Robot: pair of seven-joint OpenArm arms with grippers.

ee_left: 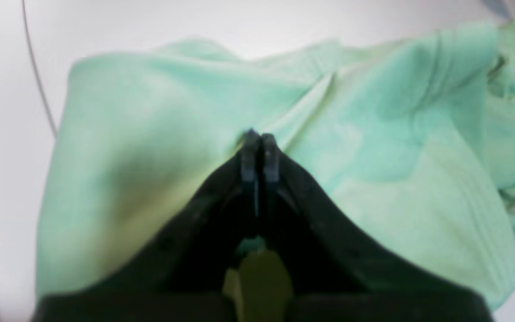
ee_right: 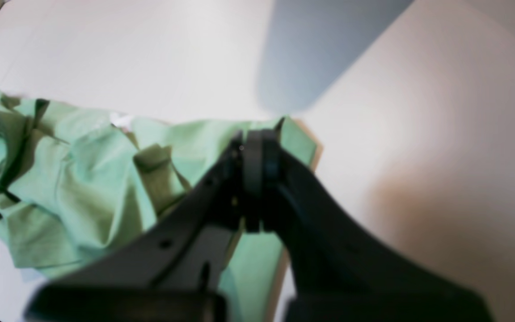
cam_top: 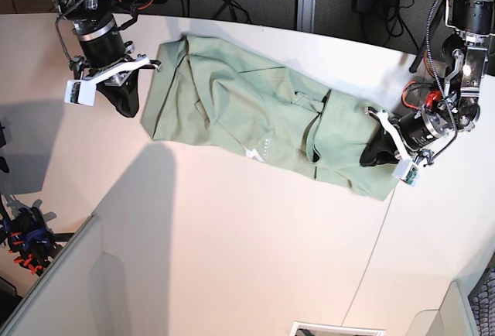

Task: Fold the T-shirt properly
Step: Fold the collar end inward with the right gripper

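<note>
The shirt lay crumpled across the far half of the bench, running from far left down toward the right edge. It was not flat: folds bunched through its middle, and a flap of cloth was doubled over toward its right end. A small white mark showed near its near edge.

The left hand was at the shirt's right end, in the base view at the right side of the bench. Its jaws were clenched tight together, tips pressed down against the green cloth. From the wrist view a ridge of fabric ran up from the tips, but whether any cloth was pinched between them could not be told. A thin cable lay on the bench to the left of the cloth in that view.

The right hand was at the shirt's near left corner. Its jaws were clenched as well, set over the edge of the cloth at that corner; whether they gripped the fabric could not be made out. The picture was blurred. Beyond that hand the bench lay pale, with a grey shadow falling across it.
</note>
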